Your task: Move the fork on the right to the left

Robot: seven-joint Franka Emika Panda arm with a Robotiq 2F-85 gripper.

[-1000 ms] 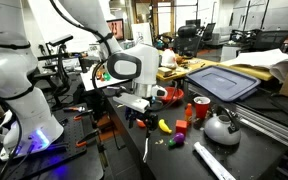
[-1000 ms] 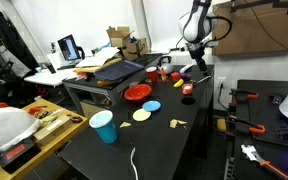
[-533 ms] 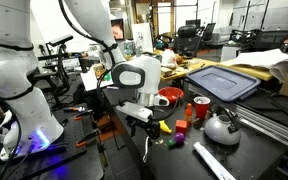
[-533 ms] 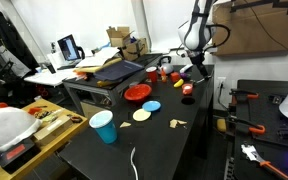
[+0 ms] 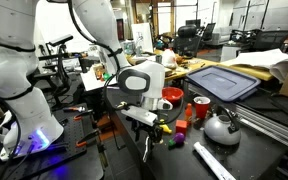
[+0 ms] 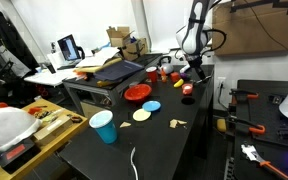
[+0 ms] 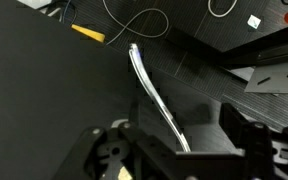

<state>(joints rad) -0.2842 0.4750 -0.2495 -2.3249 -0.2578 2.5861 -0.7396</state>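
Observation:
A silver fork [image 7: 154, 95] lies on the black table, running diagonally in the wrist view. It also shows as a thin pale line at the table's near edge in an exterior view [image 5: 147, 150]. My gripper [image 7: 179, 138] is open, with one finger on each side of the fork's lower end and not closed on it. In both exterior views the gripper [image 5: 150, 124] [image 6: 190, 66] hangs low over the table. A second pale utensil [image 6: 134, 160] lies at the other end of the table.
A yellow toy [image 5: 165, 125], red cup [image 5: 200, 108], red bowl [image 5: 171, 96] and silver kettle [image 5: 221, 126] stand close to the gripper. A blue cup [image 6: 103, 127], red bowl [image 6: 137, 93] and small discs [image 6: 146, 110] sit mid-table. A cable loops near the fork [image 7: 144, 20].
The arm has come down, lowering the open gripper over the fork. The objects on the table have not moved.

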